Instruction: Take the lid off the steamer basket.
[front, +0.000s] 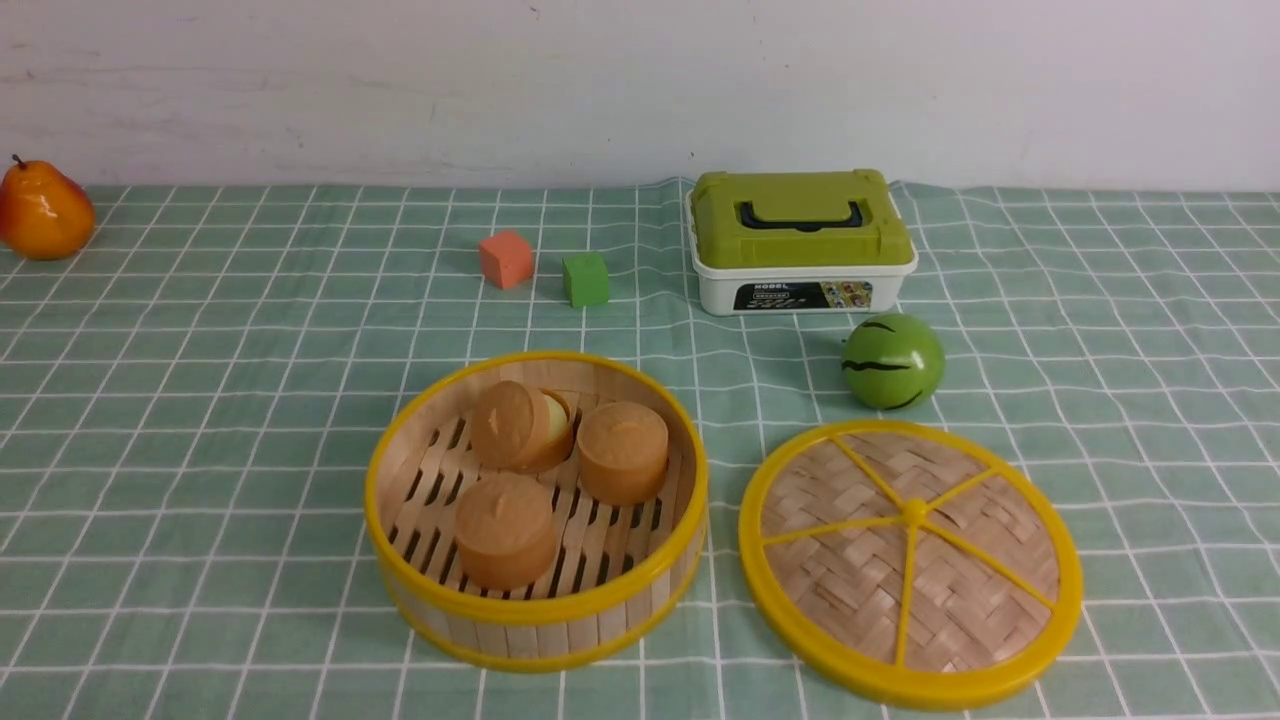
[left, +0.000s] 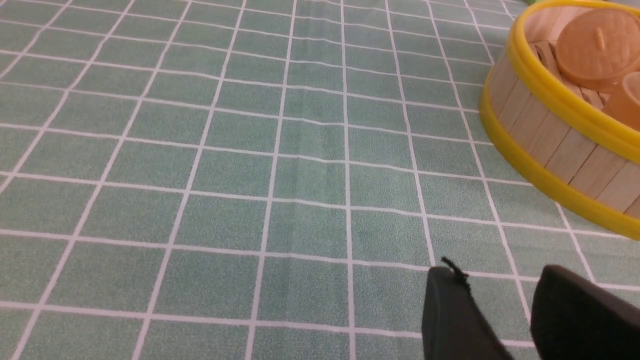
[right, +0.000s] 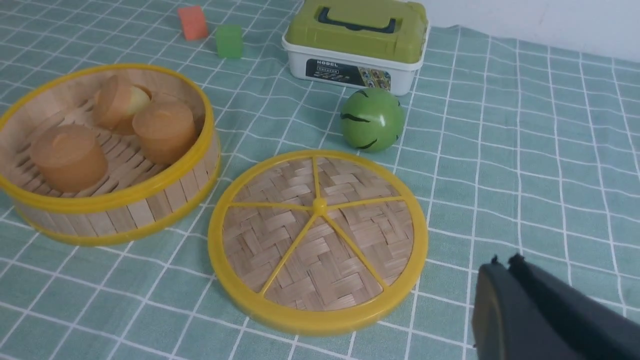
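One yellow-rimmed bamboo lid lies flat beside one slatted steamer basket; left gripper parted, right gripper closed, both empty

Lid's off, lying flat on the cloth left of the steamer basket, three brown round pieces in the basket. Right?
Wrong in one respect: the lid lies to the right of the steamer basket, not the left. The front view shows it. The rest holds: the lid is off and flat on the cloth, and three brown round pieces sit in the basket.

Yellow-rimmed tan lid; green-checked tablecloth.
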